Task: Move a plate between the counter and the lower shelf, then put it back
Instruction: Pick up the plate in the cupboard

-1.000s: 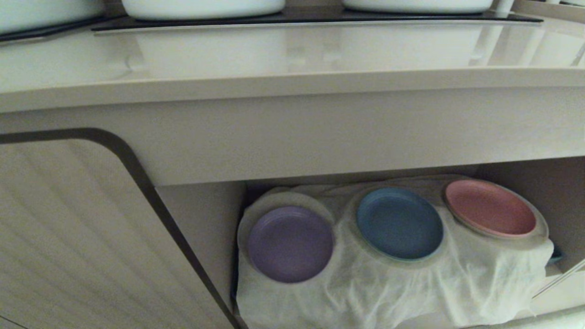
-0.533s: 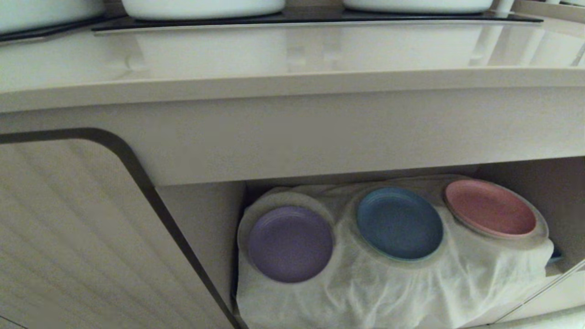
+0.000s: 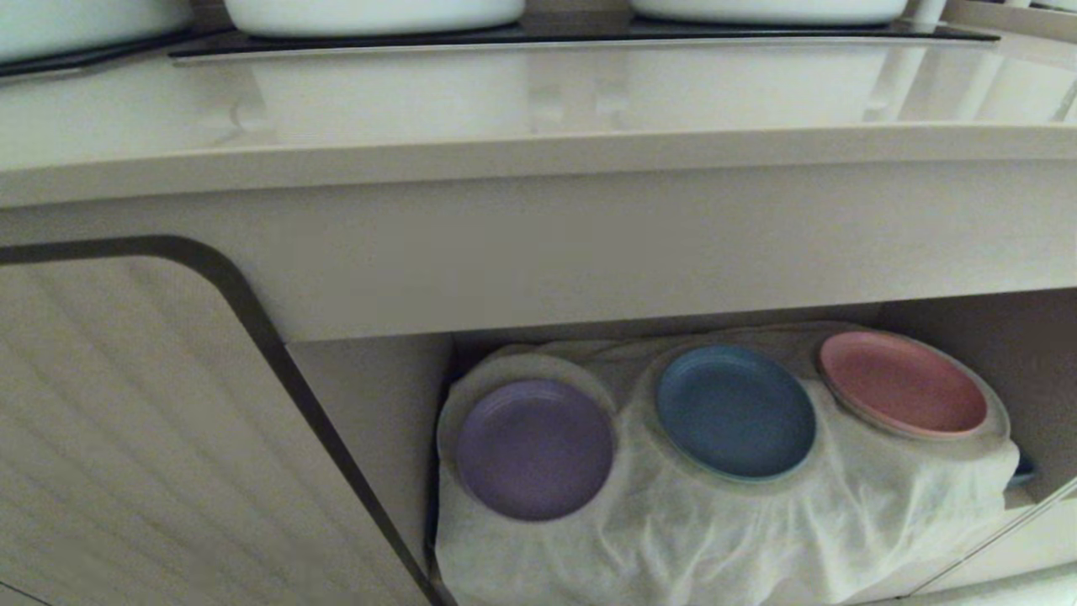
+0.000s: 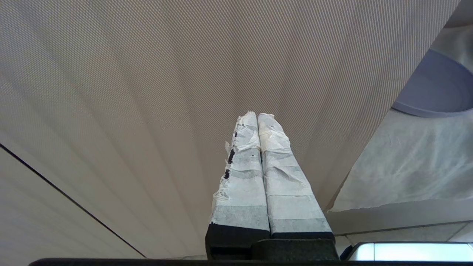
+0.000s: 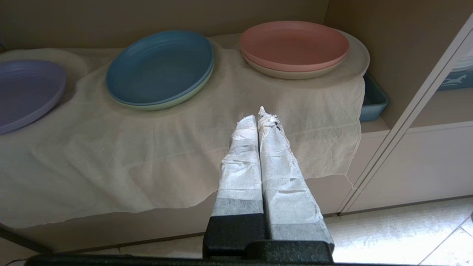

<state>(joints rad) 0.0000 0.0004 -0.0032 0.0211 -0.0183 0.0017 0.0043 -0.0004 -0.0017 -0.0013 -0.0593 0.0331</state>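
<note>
Head view: the lilac plate (image 3: 534,448) sits on the leftmost cloth mound of the lower shelf (image 3: 1035,370), left of the blue plate (image 3: 735,411); the tabletop (image 3: 538,109) overhangs closely above.

Left wrist view: the left end effector (image 4: 258,115) is clenched, empty, facing a cabinet panel (image 4: 147,92).

Right wrist view: the right end effector (image 5: 257,112) is clenched, empty, near the cloth (image 5: 184,147). The plate looks light, stiff and matte; its near rim seems the best hold, with little headroom.

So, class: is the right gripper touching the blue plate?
Apart. The right wrist view shows the right gripper shut, hovering before the white cloth, with bare cloth between it and the blue plate.
</note>
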